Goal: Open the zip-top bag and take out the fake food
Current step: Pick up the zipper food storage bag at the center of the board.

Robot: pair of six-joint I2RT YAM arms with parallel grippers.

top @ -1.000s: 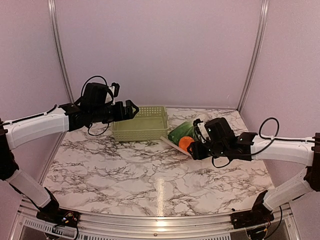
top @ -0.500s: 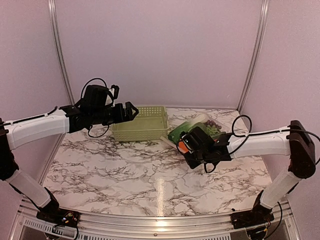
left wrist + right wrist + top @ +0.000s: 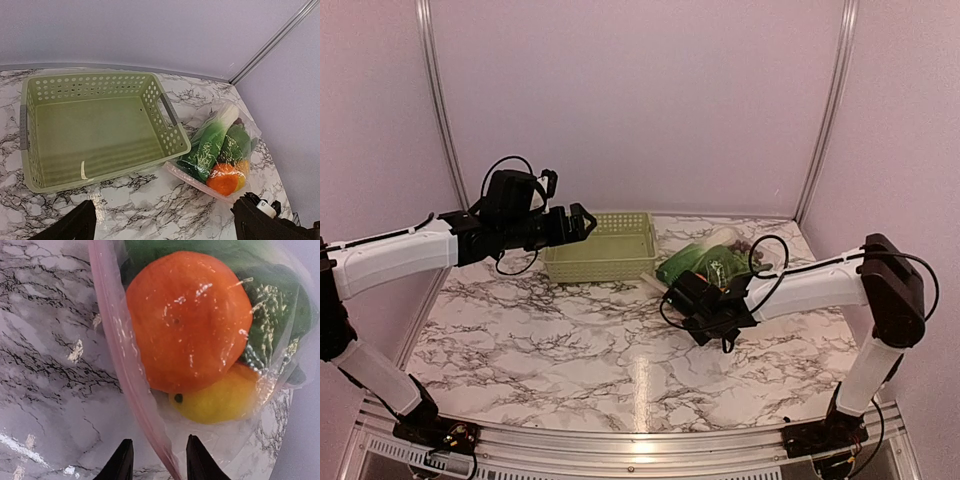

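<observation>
Right pincer [image 3: 159, 463] low at the edge of the zip-top bag [image 3: 252, 134], fingertips partly spread, astride the pink zip strip [image 3: 117, 345] — no clamp visible. Bag flat on the marble desk [image 3: 570, 340], just right of the pale green basket [image 3: 90, 75]. Fake food [image 3: 215, 150] inside: orange piece [image 3: 187, 320], yellow piece [image 3: 220, 400], green leafy pieces [image 3: 270, 305]. Left pincer [image 3: 582, 222] spread wide — raised near the basket's left end, well apart from the bag.
</observation>
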